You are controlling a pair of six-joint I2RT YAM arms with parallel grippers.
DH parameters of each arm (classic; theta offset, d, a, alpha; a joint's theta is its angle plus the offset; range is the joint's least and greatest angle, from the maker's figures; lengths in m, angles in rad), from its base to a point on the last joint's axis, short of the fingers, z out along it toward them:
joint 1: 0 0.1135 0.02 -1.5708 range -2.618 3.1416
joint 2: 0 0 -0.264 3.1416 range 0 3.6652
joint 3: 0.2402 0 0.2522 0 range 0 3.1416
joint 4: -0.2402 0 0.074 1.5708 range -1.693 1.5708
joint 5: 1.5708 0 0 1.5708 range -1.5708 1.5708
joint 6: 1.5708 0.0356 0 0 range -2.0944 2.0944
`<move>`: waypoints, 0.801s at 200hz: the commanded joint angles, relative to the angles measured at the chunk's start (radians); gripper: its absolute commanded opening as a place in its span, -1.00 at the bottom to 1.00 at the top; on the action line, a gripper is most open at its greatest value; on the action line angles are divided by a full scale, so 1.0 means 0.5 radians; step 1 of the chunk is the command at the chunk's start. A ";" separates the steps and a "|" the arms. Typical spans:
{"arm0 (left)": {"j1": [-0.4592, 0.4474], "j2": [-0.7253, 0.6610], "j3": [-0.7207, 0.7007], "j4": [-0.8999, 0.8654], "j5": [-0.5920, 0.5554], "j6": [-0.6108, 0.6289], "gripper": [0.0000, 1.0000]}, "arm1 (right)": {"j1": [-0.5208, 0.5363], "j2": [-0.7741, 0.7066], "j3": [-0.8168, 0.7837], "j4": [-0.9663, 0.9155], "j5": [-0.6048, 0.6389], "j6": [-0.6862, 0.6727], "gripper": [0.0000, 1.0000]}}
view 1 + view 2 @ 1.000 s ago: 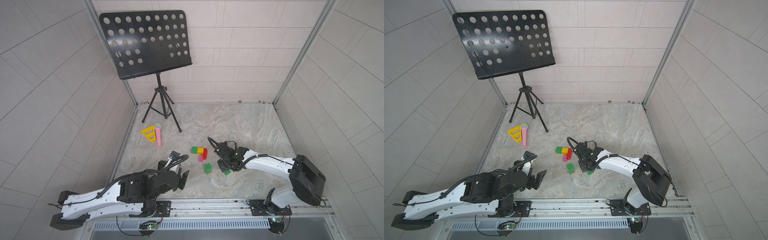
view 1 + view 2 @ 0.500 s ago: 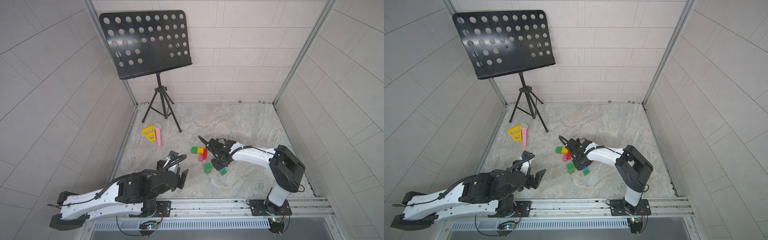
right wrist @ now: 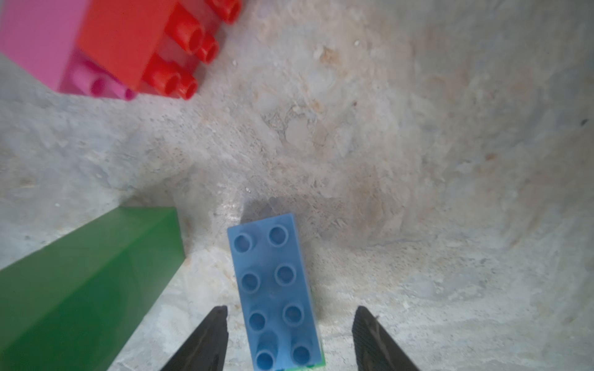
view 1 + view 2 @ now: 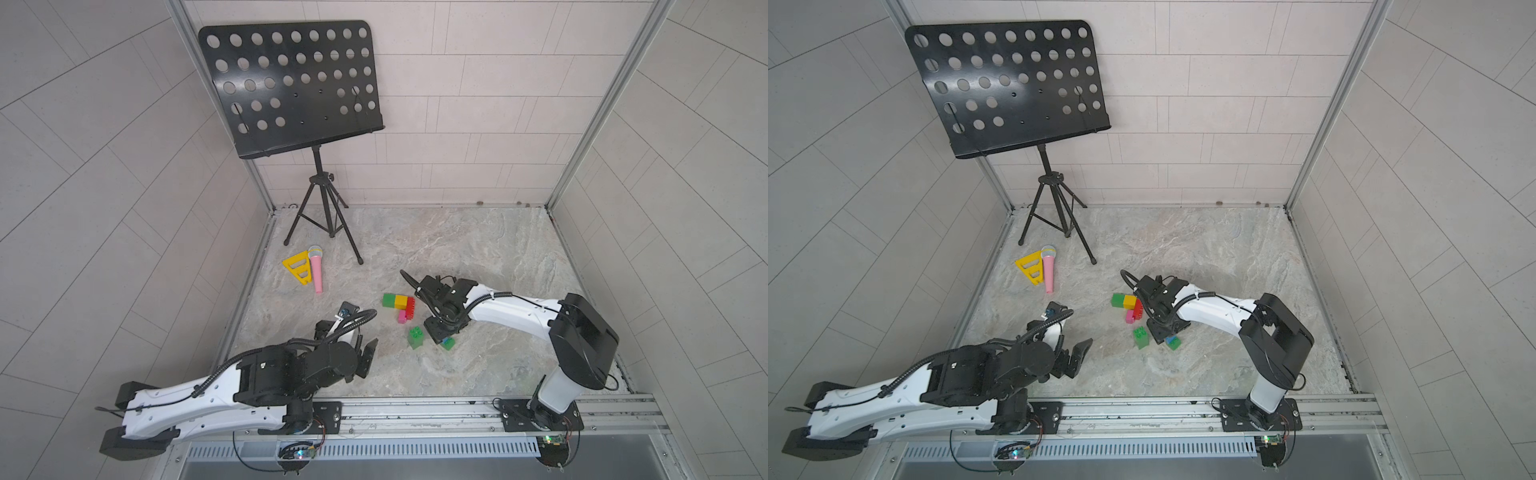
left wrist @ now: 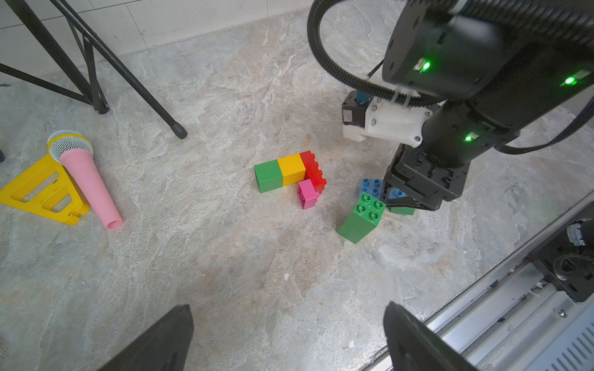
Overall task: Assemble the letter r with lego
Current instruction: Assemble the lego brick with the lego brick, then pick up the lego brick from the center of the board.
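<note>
the right gripper (image 3: 291,310) hangs with jaws parted either side of the blue brick (image 3: 273,282), not gripping it. the blue brick sits on a green brick (image 5: 401,211), just beside a tall green stack (image 5: 361,218). joined green, yellow, red and pink bricks (image 5: 291,168) lie nearby on the floor (image 5: 225,257). the left gripper (image 5: 287,306) is spread wide, holding nothing.

Marbled stone floor (image 4: 457,249) carries lego bricks (image 4: 401,300), yellow triangle (image 4: 296,268), pink microphone (image 4: 317,276), music stand (image 4: 322,216).

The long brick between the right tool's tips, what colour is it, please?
Blue; the brick shows best in the right wrist view.
</note>
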 commanded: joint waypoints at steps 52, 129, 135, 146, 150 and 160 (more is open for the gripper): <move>-0.011 0.005 0.014 -0.013 -0.045 -0.011 1.00 | -0.002 -0.119 -0.024 -0.102 -0.012 -0.063 0.21; -0.011 0.001 0.015 -0.017 -0.045 -0.016 1.00 | 0.029 -0.080 -0.102 -0.019 -0.022 -0.099 0.23; -0.010 -0.001 0.015 -0.018 -0.044 -0.019 1.00 | 0.033 -0.081 -0.114 -0.006 -0.025 -0.098 0.23; -0.011 -0.005 0.015 -0.018 -0.045 -0.018 1.00 | 0.044 -0.083 -0.132 0.018 -0.030 -0.107 0.20; -0.009 -0.008 0.015 -0.019 -0.048 -0.019 1.00 | 0.047 -0.085 -0.135 0.024 -0.030 -0.109 0.19; -0.011 -0.015 0.012 -0.020 -0.051 -0.019 1.00 | 0.055 -0.083 -0.144 0.033 -0.022 -0.108 0.18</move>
